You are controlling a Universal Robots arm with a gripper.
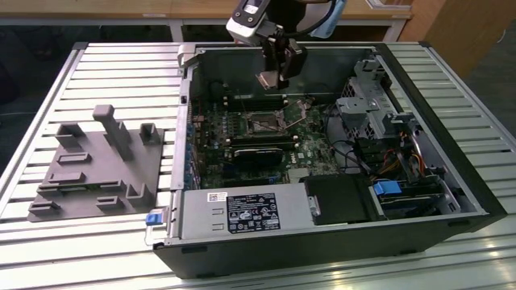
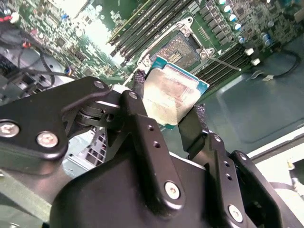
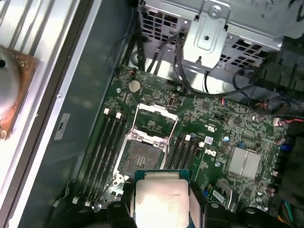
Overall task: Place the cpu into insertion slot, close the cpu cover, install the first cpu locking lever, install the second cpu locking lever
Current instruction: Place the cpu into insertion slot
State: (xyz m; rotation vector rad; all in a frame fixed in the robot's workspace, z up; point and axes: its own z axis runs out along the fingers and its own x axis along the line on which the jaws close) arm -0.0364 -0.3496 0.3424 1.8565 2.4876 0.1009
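Note:
My gripper hangs over the far end of the open computer case, shut on the cpu, a small flat square chip with a dull silver top. In both wrist views the cpu sits between the two black fingers, raised above the board. The insertion slot is a dark square socket on the green board, below and a little ahead of the chip, with nothing in it. The cpu cover, a thin silver frame, is swung open beside the slot.
Long black memory slots flank the socket. A black fan housing lies just nearer on the board. The silver power supply box fills the near corner, a metal drive cage the exterior view's right. A grey fixture sits outside the case.

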